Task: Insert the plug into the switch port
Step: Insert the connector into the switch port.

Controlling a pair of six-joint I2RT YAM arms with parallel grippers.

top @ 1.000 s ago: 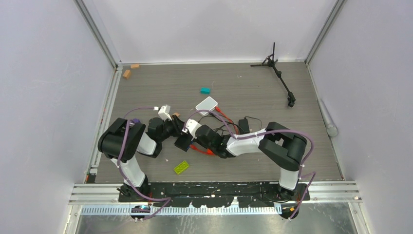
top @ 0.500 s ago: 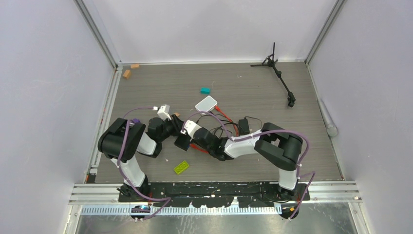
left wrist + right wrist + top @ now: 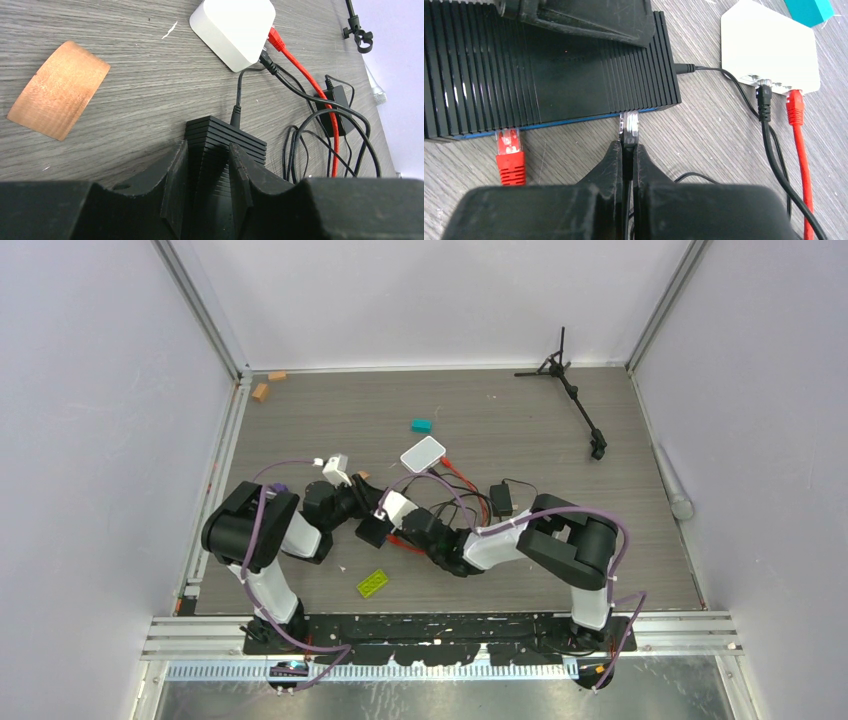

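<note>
The black ribbed switch (image 3: 549, 75) lies on the table, blue along its front edge. My left gripper (image 3: 205, 170) is shut on one end of the switch (image 3: 225, 137). My right gripper (image 3: 628, 147) is shut on a clear-tipped plug (image 3: 629, 124) on a thin black cable. The plug's tip touches the switch's front edge near its right end. A red plug (image 3: 509, 150) on the red-orange cable sits at the front edge further left. In the top view both grippers meet at the switch (image 3: 375, 531).
A white box (image 3: 769, 47) has a black plug and a second red plug (image 3: 795, 107) in its side. The black power brick (image 3: 501, 499) and tangled wires lie right of it. Also here: copper patch (image 3: 57, 97), green brick (image 3: 373, 583), teal block (image 3: 421, 425), black tripod (image 3: 572, 390).
My right gripper has stayed almost in place, with the plug in it. The left arm and the switch have stayed put.
</note>
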